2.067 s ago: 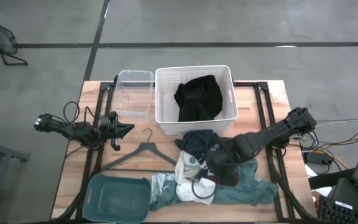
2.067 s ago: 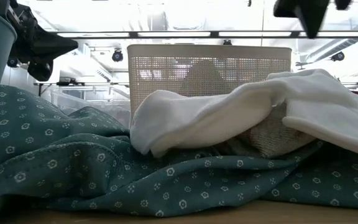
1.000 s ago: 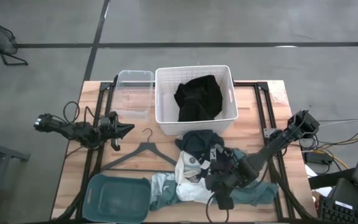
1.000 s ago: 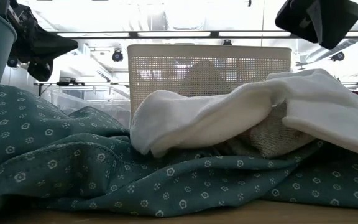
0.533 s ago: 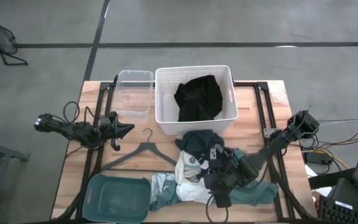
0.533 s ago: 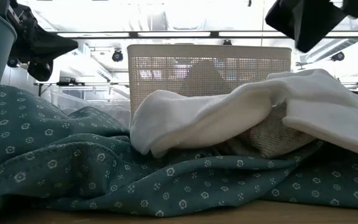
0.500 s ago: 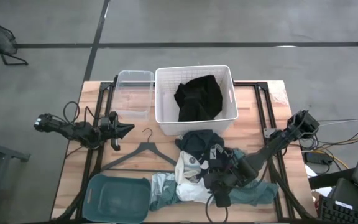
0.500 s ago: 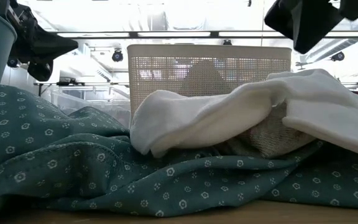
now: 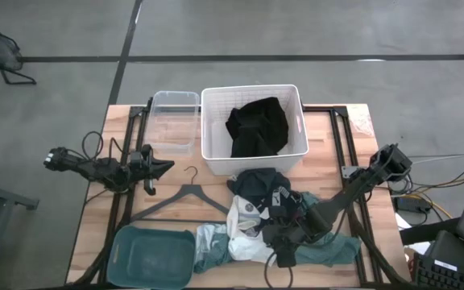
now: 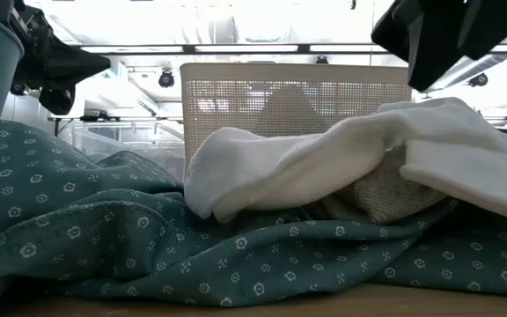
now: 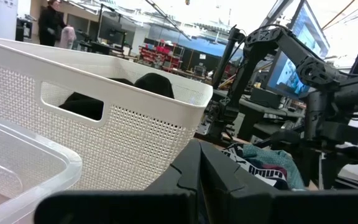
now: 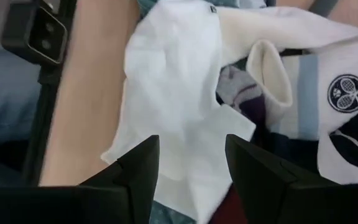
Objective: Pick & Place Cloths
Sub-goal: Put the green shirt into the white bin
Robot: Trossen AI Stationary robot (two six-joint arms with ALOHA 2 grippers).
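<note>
The cloths lie heaped on the table's near right part: a white one (image 9: 248, 250) (image 12: 173, 93), a black one with white print (image 9: 256, 187), a cream one with a tennis badge (image 12: 340, 93), and a teal-green one (image 9: 329, 251) (image 10: 104, 238) underneath. A strip of maroon (image 12: 225, 214) shows between them. My right gripper (image 9: 284, 246) (image 12: 191, 165) hangs open just above the white cloth, fingers pointing down. My left gripper (image 9: 166, 167) waits shut at the table's left, above the wood. Another black cloth (image 9: 256, 125) lies inside the white basket (image 9: 209, 121).
A clear plastic tub (image 9: 174, 121) stands left of the basket. A black hanger (image 9: 185, 196) lies left of the pile, and a teal bin (image 9: 127, 256) sits at the near left corner. Black cables (image 9: 266, 270) loop by the near edge.
My right gripper has sunk a little toward the white cloth at the near side of the pile, closing partway. The cloths and my left arm have kept still.
</note>
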